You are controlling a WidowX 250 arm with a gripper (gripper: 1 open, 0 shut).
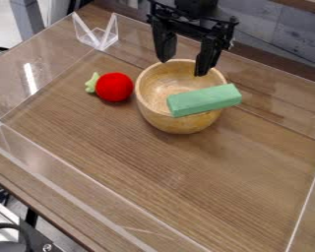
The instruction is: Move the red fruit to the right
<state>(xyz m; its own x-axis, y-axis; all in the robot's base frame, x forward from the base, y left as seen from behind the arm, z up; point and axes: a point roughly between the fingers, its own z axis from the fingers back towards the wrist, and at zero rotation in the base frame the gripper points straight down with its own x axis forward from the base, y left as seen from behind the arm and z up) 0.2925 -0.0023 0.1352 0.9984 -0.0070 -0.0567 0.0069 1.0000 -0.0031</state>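
Look at your tool [191,57]. It hangs over the far side of the wooden bowl [160,116], pointing down. Its two fingers are spread wide apart and there is nothing between them.

The red fruit [113,87] sits on the desk [160,187], just left of the bowl. It is close to the bowl, maybe touching it, but that is hard to tell. Its little green leaves stick out on its left side, away from the bowl.

So the fruit lies to the left of your tool, and a bit nearer and lower. You would need to go left and down to reach it.

A green block [205,99] lies across the right side of the bowl's rim. The bowl stands between the fruit and the right side of the desk, so you will likely have to lift the fruit over it or go around.
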